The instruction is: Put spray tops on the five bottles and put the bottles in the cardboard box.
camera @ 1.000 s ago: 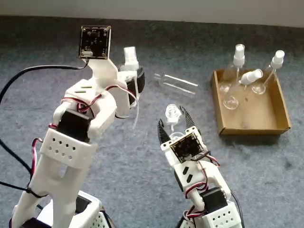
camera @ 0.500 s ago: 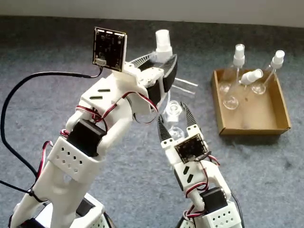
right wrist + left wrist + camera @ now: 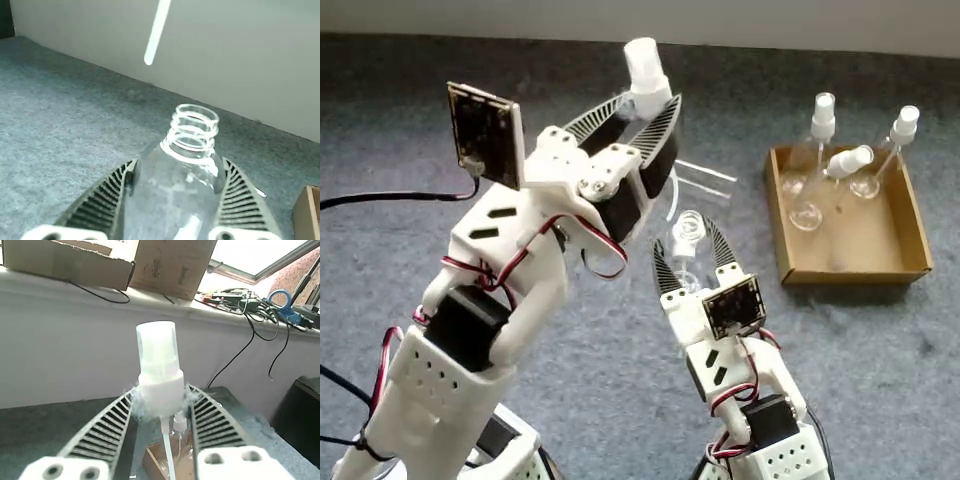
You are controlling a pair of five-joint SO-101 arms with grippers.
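Now the left gripper [image 3: 646, 100] clamps a white plastic spray top [image 3: 160, 365] upright, its thin tube [image 3: 156, 30] hanging above and just beside the open neck of the clear bottle [image 3: 195, 135]. The right gripper [image 3: 682, 240] grips that bottle upright over the middle of the grey surface [image 3: 880, 350].
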